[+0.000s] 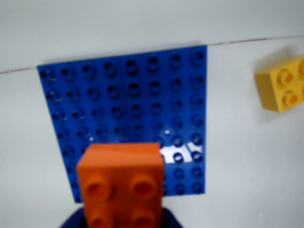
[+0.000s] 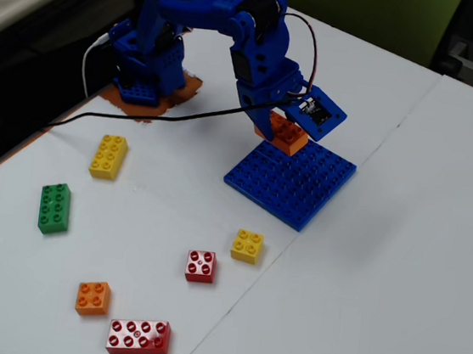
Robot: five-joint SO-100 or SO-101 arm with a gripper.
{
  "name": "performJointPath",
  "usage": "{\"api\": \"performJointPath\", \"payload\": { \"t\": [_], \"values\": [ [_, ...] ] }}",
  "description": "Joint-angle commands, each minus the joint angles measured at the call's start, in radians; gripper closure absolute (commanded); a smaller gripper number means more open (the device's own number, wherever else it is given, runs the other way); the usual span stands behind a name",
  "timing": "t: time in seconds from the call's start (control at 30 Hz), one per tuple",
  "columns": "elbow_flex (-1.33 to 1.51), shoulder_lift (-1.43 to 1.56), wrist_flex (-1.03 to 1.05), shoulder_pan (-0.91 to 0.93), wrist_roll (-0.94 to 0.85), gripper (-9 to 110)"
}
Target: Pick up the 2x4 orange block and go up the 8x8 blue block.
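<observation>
The 2x4 orange block (image 1: 121,183) fills the lower middle of the wrist view, studs up, held between my blue jaws at the bottom edge. In the fixed view my gripper (image 2: 281,132) is shut on the orange block (image 2: 286,135) and holds it just above the far left corner of the 8x8 blue block (image 2: 295,188). The blue block (image 1: 128,104) lies flat on the white table and spreads behind the orange block in the wrist view. The far half of the orange block is hidden by the gripper.
A small yellow brick (image 1: 282,83) lies right of the baseplate in the wrist view (image 2: 247,246). In the fixed view, a yellow 2x4 (image 2: 108,156), green brick (image 2: 54,207), small red (image 2: 201,266), small orange (image 2: 93,297) and red 2x4 (image 2: 139,337) lie in front.
</observation>
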Motion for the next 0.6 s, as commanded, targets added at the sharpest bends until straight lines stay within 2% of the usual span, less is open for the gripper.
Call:
{"api": "performJointPath", "payload": {
  "t": [0.0, 0.57],
  "values": [
    [-0.055, 0.012, -0.015, 0.005, -0.005, 101],
    [-0.058, 0.015, -0.002, 0.003, -0.005, 101]
  ]
}}
